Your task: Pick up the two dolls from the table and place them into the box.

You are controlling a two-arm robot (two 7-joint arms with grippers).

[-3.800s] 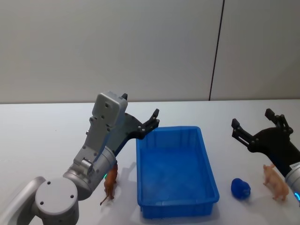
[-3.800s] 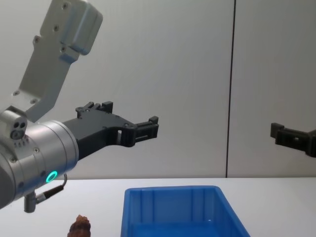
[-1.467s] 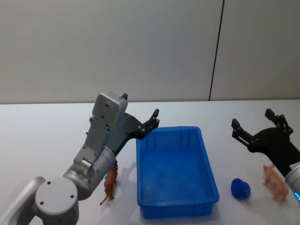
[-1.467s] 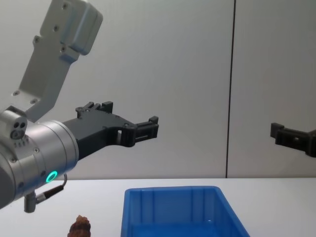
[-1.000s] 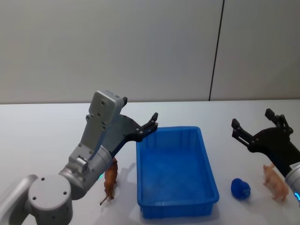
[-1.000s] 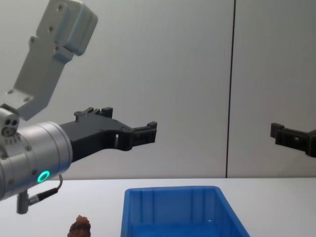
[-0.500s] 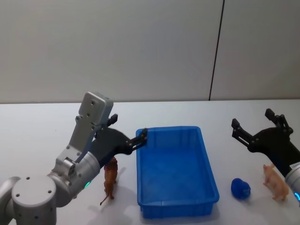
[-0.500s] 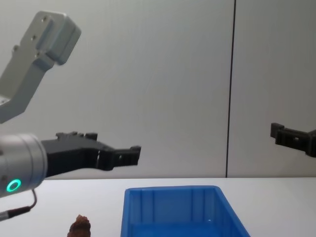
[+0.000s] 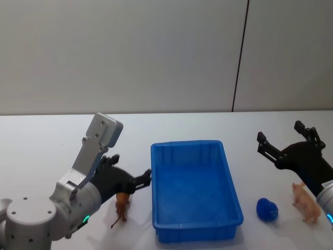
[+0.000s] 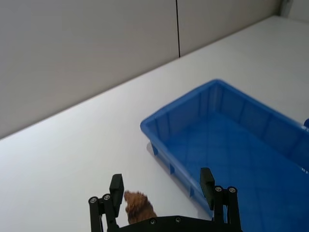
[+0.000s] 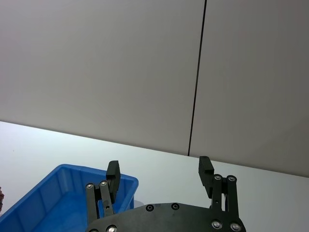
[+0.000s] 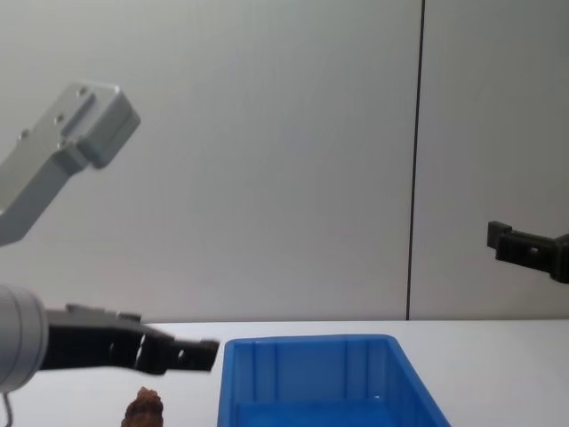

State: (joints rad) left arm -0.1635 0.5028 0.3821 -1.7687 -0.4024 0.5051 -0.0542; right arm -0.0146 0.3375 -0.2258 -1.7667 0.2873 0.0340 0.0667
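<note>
Left gripper spread just above brown doll, beside box, right gripper spread, parked

Small dark-blue lump low right in the head view: rounded, slightly creased, faint shadow under it. Can't tell what it is or what it's made of. Behind everything, plain pale-grey wall: matte, flat, in two panels. Thin dark vertical seam between the panels, right of centre in head and chest views, running from the top edge down to the wall's base. Same seam visible in both wrist views, again straight and unbroken.
</note>
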